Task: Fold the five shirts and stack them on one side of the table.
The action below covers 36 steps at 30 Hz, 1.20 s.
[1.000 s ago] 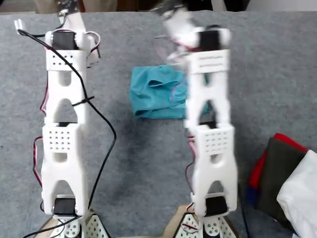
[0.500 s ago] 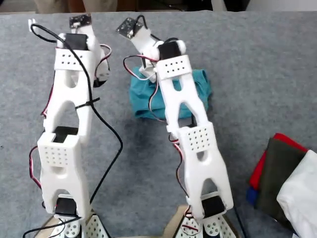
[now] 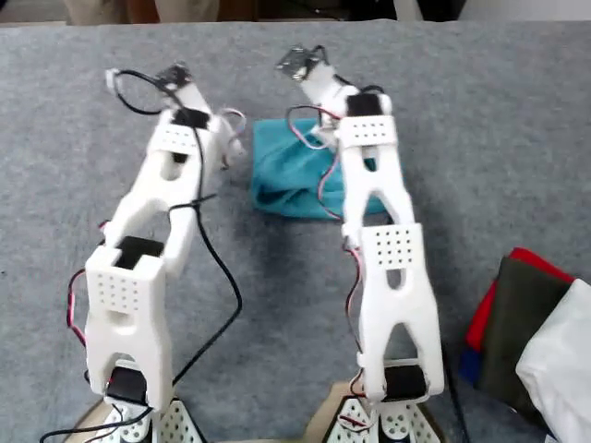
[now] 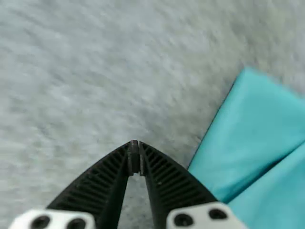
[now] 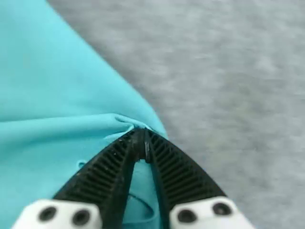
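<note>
Grey felt table (image 3: 480, 111) beneath us, and the teal shirt (image 3: 291, 175) lies bunched mid-table between our two arms. Our right gripper (image 5: 141, 143) is shut and empty at a puckered edge of it. Our left gripper (image 4: 135, 160) sits closed over bare felt just beside the cloth. The pile of other shirts (image 3: 531, 318) sits at the table's right edge.

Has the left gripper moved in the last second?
Yes. The left gripper swung across the grey table toward the teal shirt, now shut beside its edge.
</note>
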{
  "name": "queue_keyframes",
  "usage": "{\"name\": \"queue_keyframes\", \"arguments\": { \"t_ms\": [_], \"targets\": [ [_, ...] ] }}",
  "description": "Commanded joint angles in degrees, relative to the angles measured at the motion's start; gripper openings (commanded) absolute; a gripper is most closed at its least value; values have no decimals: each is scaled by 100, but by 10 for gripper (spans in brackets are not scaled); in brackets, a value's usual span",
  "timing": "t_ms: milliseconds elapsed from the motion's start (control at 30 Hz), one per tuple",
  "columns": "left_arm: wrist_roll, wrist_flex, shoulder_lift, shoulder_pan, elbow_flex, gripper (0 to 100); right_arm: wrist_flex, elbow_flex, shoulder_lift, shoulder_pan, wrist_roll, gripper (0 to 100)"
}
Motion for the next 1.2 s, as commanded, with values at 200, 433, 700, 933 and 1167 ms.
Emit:
{"name": "queue_keyframes", "arguments": {
  "t_ms": [200, 433, 700, 933, 1167],
  "targets": [
    [-264, -431, -145, 325, 88, 19, -9, -1393, 4, 514, 79, 6],
    [-343, -396, -40, 492, 9, 19, 1108, -2273, -681, 426, 88, 8],
    [-308, -387, -66, 396, 62, 19, 2655, -2141, -1279, 57, 88, 9],
    [-299, -387, -57, 290, 44, 19, 3613, -2193, -576, -277, -62, 6],
    [-308, -387, -40, 316, 18, 19, 3640, -1358, -646, 119, -255, 5]
  ]
}}
